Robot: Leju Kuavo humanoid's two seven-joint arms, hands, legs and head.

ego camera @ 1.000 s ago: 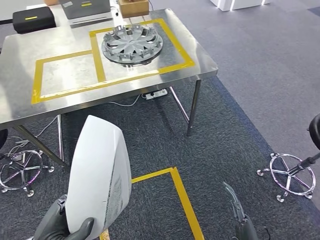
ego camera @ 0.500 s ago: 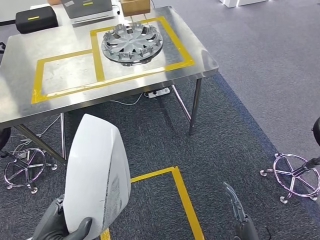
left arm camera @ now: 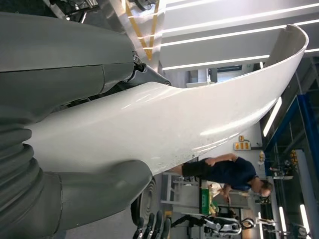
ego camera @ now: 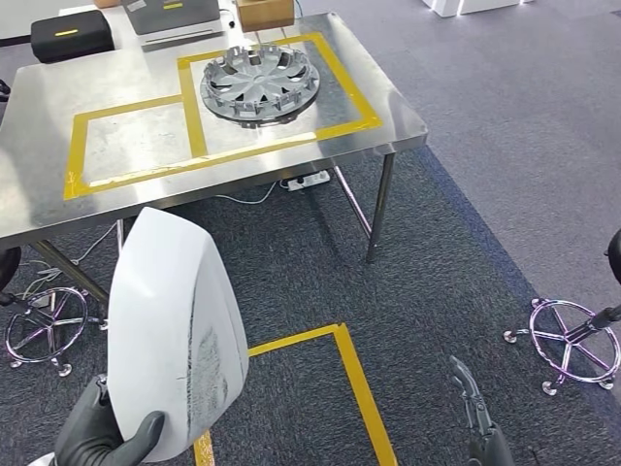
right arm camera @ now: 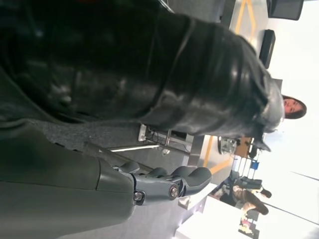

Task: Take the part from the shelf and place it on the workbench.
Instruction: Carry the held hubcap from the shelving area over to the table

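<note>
My left hand (ego camera: pixel 99 439) grips a large white curved shell part (ego camera: pixel 172 335) by its lower edge, low at the left of the head view. In the left wrist view the same white part (left arm camera: pixel 177 119) lies between the thumb and the fingers (left arm camera: pixel 75 74). The steel workbench (ego camera: pixel 37 146) stands ahead, marked with two yellow-taped boxes; the left box (ego camera: pixel 132 141) is bare steel. My right hand (ego camera: pixel 479 422) hangs low at the right, holding nothing, fingers loosely straight (right arm camera: pixel 165 181).
A silver wheel cover (ego camera: pixel 260 84) lies in the right taped box. A black case (ego camera: pixel 72 34), a grey case (ego camera: pixel 172 15) and a wooden box (ego camera: pixel 264 12) sit along the bench's far edge. Chair bases (ego camera: pixel 568 345) (ego camera: pixel 44 330) stand on the carpet. Yellow floor tape (ego camera: pixel 351 374) lies ahead.
The camera has come slightly nearer to the workbench. The white part in my left hand has shifted left and a little higher in the view. My right hand sits slightly further right.
</note>
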